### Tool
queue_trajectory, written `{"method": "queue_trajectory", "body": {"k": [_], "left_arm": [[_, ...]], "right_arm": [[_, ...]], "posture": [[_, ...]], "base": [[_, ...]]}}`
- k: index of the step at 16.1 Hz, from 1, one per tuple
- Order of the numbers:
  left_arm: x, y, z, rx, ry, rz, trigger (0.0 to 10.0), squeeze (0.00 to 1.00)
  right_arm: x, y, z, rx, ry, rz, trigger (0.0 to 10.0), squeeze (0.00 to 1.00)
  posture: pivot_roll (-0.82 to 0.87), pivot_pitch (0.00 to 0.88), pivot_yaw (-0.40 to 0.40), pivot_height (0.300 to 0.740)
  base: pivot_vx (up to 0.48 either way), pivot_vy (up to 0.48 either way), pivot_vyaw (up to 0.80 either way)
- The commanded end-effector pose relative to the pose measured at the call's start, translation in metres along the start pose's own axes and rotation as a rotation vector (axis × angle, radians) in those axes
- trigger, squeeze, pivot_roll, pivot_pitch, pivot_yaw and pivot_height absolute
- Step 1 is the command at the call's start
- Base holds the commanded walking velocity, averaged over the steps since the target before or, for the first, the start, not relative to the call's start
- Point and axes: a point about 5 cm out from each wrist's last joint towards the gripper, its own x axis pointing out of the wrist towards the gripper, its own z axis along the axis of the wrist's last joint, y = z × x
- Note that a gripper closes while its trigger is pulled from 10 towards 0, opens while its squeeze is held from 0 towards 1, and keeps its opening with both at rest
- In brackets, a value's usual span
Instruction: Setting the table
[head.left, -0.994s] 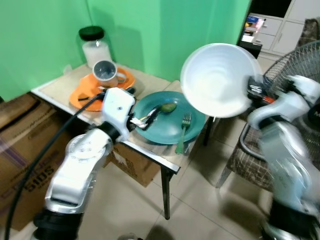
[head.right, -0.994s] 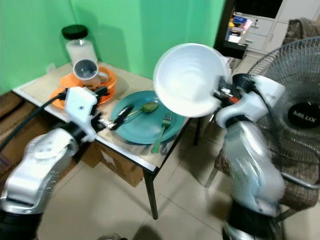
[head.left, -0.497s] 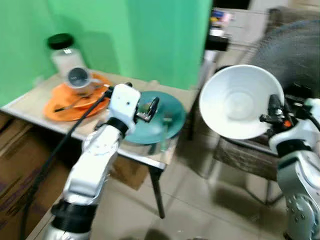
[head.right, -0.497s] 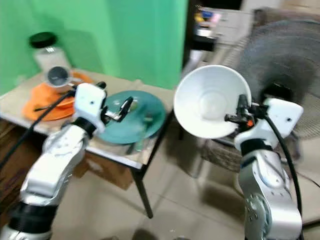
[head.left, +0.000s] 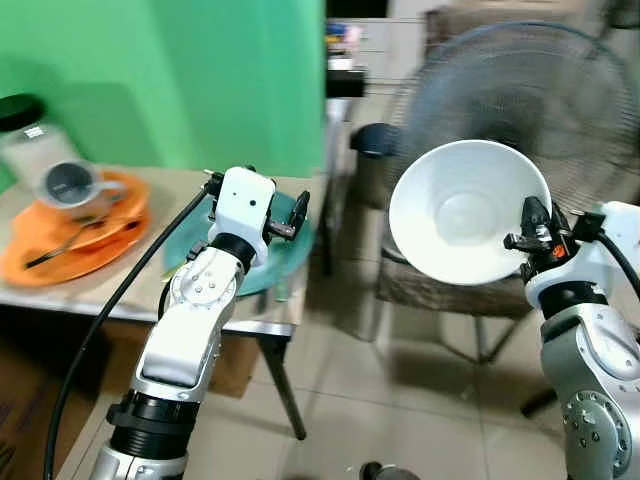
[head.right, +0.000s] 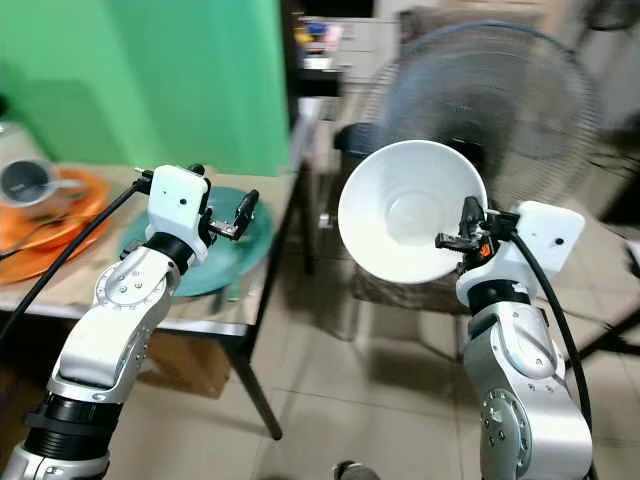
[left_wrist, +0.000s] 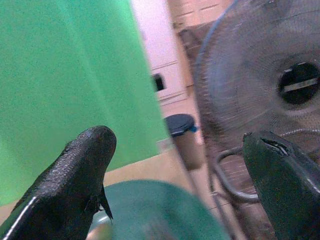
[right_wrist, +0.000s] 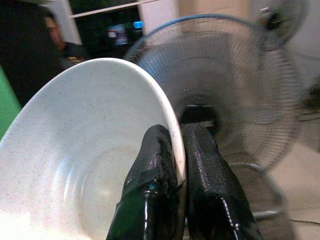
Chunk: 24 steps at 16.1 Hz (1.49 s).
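- The right gripper (head.right: 463, 236) pinches the rim of a white bowl (head.right: 410, 225), one black finger inside the rim and one outside (the right wrist view shows the two fingers (right_wrist: 155, 185) pressed against either face of the wall).
- The bowl is held in the air, tilted up on edge so its hollow faces the camera, well to the right of the table (head.left: 120, 305) and in front of the standing fan (head.left: 520, 110).
- The right arm rises from below with the forearm upright and the wrist bent inward, so the fingers point toward the table side.
- The left gripper (head.left: 290, 215) hovers above the near right part of the teal plate (head.right: 215, 265) on the table, its fingers spread wide and holding nothing (the left wrist view shows a broad gap between the two pads (left_wrist: 80, 165)).
- The left arm slopes up from the lower left, elbow bent, wrist box level with the table's right end, a black cable trailing down from it.
- Toward the table's left end lies an orange plate (head.left: 75, 245) bearing a grey mug (head.left: 65, 185); behind it stands a jar (head.left: 30, 140) with a black lid.
- A green wall (head.left: 170, 80) backs the table.
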Motion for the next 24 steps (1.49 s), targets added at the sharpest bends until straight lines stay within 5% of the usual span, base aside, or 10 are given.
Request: {"method": "queue_trajectory", "body": {"k": [1,4,9,16,24], "left_arm": [[-0.001,0.001,0.004,0.006,-0.007,0.009,10.0,0.0],[-0.003,0.004,0.0,-0.018,0.001,0.023,10.0,0.0],[-0.002,0.002,0.001,-0.021,0.009,0.023,10.0,0.0],[-0.005,0.008,-0.001,-0.047,0.012,0.049,10.0,0.0],[-0.007,0.01,-0.003,-0.07,0.026,0.024,10.0,0.0]], "right_arm": [[0.001,0.004,0.009,-0.004,-0.041,0.009,10.0,0.0],[0.004,0.013,0.007,0.027,-0.039,0.042,10.0,0.0],[0.001,0.016,-0.002,-0.085,-0.011,0.062,10.0,0.0],[-0.003,0.017,-0.011,-0.053,0.036,0.05,10.0,0.0],[-0.005,0.018,-0.017,-0.049,0.064,0.04,10.0,0.0]], "posture": [[-0.06,0.0,0.063,0.74],[-0.06,0.0,0.057,0.74],[-0.06,0.0,0.065,0.74],[-0.06,0.0,0.061,0.74],[-0.05,0.0,0.07,0.74]], "base": [[0.0,0.0,-0.78],[0.0,0.0,-0.78],[0.0,0.0,-0.79],[0.0,0.0,-0.78],[0.313,0.0,-0.3]]}}
